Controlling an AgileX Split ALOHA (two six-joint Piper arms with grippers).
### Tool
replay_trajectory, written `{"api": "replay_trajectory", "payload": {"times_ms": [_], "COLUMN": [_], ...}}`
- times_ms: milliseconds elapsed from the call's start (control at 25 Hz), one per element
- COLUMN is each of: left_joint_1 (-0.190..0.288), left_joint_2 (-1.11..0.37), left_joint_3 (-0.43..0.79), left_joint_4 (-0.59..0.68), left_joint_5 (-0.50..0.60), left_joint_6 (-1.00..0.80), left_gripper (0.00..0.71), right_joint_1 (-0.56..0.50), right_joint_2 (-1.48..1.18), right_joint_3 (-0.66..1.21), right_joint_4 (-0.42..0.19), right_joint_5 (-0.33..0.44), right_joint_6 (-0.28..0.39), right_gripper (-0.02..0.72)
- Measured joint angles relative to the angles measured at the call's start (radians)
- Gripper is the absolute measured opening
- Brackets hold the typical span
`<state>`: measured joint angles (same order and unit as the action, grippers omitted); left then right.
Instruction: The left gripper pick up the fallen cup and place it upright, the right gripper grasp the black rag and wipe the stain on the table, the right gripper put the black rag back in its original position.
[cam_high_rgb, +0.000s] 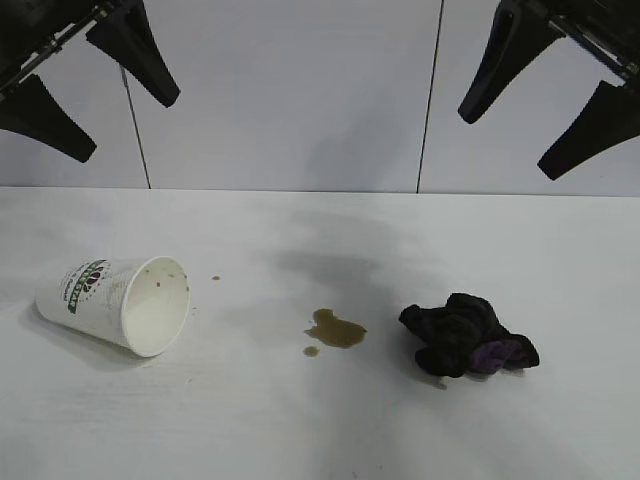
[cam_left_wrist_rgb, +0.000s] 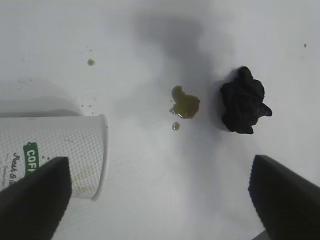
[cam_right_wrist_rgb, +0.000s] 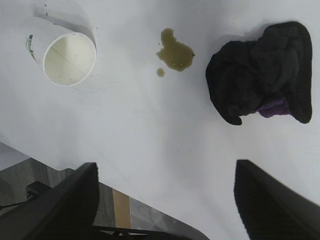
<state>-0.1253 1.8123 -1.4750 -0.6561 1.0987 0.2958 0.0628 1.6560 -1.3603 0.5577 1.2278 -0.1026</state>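
Note:
A white paper cup (cam_high_rgb: 115, 303) with a green logo lies on its side at the left of the white table (cam_high_rgb: 300, 420), its mouth turned toward the middle. The olive-brown stain (cam_high_rgb: 335, 330) sits at the table's centre, with a tiny droplet beside it. At the right rests the bunched black rag (cam_high_rgb: 467, 335) with a purple patch. High at the top left hangs my left gripper (cam_high_rgb: 128, 123), open and holding nothing, well above the cup (cam_left_wrist_rgb: 52, 152). My right gripper (cam_high_rgb: 509, 140) is raised at the top right, open and holding nothing, above the rag (cam_right_wrist_rgb: 260, 80).
Small brown specks (cam_high_rgb: 215, 278) dot the table just right of the cup's mouth. A pale panelled wall (cam_high_rgb: 290, 90) stands behind the table. In the right wrist view the table's near edge (cam_right_wrist_rgb: 150, 207) shows, with grey floor and a yellow strip beyond it.

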Motion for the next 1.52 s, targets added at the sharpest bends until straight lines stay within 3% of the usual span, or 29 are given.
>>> {"api": "replay_trajectory", "payload": {"times_ms": [800, 1240, 1360, 1520], "left_joint_1": [0.0, 0.0, -0.002, -0.044], "left_joint_2": [0.0, 0.0, 0.0, 0.0], "left_joint_3": [0.0, -0.017, -0.052, -0.106], "left_joint_4": [0.0, -0.027, -0.058, -0.06], "left_joint_5": [-0.005, -0.169, -0.144, -0.023], "left_joint_6": [0.0, 0.002, 0.086, 0.375], "left_gripper": [0.696, 0.696, 0.696, 0.696], "right_joint_1": [0.0, 0.0, 0.0, 0.0], "right_joint_2": [0.0, 0.0, 0.0, 0.0], "right_joint_3": [0.0, 0.0, 0.0, 0.0], "right_joint_4": [0.0, 0.001, 0.001, 0.001], "right_joint_5": [0.0, 0.0, 0.0, 0.0], "right_joint_6": [0.0, 0.0, 0.0, 0.0], "right_gripper": [0.516, 0.516, 0.516, 0.516]}}
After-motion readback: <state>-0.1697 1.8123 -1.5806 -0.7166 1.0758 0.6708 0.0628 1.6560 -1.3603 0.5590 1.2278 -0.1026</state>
